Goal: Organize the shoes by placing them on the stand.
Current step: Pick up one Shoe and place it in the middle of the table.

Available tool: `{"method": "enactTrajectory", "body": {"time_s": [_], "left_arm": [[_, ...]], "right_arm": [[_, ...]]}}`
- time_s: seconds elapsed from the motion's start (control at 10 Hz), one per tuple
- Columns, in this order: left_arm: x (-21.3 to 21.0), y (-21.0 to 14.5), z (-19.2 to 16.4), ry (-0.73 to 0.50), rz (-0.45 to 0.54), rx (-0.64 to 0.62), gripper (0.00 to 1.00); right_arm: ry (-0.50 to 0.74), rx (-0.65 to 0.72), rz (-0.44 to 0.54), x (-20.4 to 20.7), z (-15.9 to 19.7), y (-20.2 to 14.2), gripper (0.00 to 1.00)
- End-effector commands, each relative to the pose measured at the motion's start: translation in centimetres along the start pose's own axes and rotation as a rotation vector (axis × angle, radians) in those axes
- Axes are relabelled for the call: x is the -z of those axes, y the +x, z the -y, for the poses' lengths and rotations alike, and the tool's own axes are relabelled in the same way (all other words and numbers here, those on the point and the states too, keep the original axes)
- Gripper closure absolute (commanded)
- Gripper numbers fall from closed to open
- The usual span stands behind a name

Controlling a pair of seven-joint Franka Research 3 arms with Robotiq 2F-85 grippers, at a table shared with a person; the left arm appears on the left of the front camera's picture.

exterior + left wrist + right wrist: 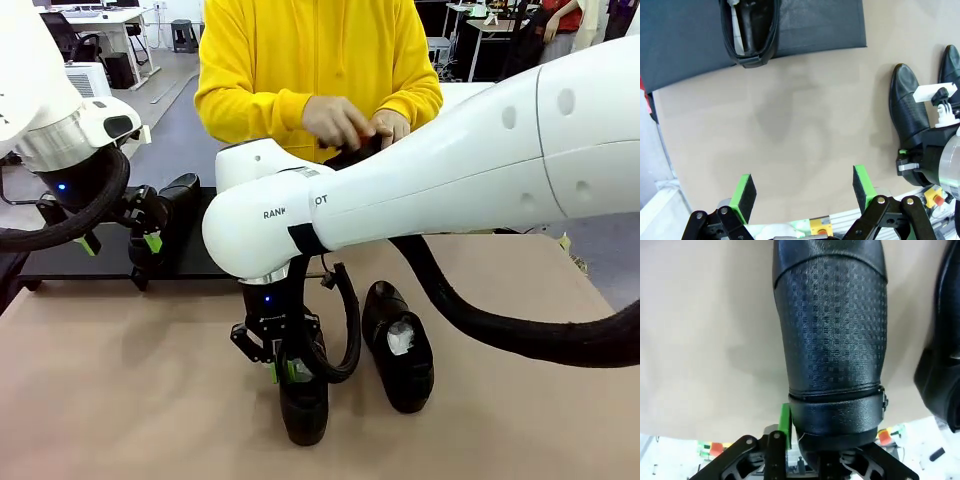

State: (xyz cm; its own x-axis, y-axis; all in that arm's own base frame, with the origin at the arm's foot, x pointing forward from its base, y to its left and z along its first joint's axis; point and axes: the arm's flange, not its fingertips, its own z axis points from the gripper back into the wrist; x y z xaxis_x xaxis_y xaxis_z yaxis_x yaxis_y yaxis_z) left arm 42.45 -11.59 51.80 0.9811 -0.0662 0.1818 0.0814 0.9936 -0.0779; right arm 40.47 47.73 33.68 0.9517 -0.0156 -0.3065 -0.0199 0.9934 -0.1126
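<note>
One black shoe (177, 205) (751, 30) stands on the low black stand (195, 262) (815, 25) at the left. My left gripper (122, 245) (804, 189) hovers open and empty in front of the stand, above the tan table. Two more shoes lie on the table at the middle. My right gripper (290, 368) sits at the heel of the nearer shoe (303, 405) (832, 330) (910, 107), both green pads at its edge. The second shoe (398, 345) (945, 350) lies beside it. The person's hands (345, 122) hold something black.
The tan table (120, 380) has bare room left of the two shoes and in front of the stand. My right arm (450, 170) crosses the middle above the table. A person in a yellow hoodie (300, 50) stands at the far side.
</note>
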Motion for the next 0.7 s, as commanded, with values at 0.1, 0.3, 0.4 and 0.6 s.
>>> {"method": "enactTrajectory", "body": {"time_s": [0.1, 0.3, 0.4, 0.6], "left_arm": [[-0.1, 0.2, -0.2, -0.002, 0.002, 0.008, 0.0], [-0.1, 0.2, -0.2, -0.002, 0.002, 0.008, 0.0], [-0.1, 0.2, -0.2, -0.002, 0.002, 0.008, 0.0], [-0.1, 0.2, -0.2, -0.002, 0.002, 0.008, 0.0]], "right_arm": [[0.042, -0.036, -0.027, -1.7, 0.3, -1.0, 0.17], [0.094, -0.044, -0.011, -2.8, 1.9, -2.4, 0.0], [0.099, -0.032, -0.004, -3.3, 2.5, -3.1, 0.0], [0.075, -0.023, -0.009, -3.6, 0.6, -1.9, 0.0]]}}
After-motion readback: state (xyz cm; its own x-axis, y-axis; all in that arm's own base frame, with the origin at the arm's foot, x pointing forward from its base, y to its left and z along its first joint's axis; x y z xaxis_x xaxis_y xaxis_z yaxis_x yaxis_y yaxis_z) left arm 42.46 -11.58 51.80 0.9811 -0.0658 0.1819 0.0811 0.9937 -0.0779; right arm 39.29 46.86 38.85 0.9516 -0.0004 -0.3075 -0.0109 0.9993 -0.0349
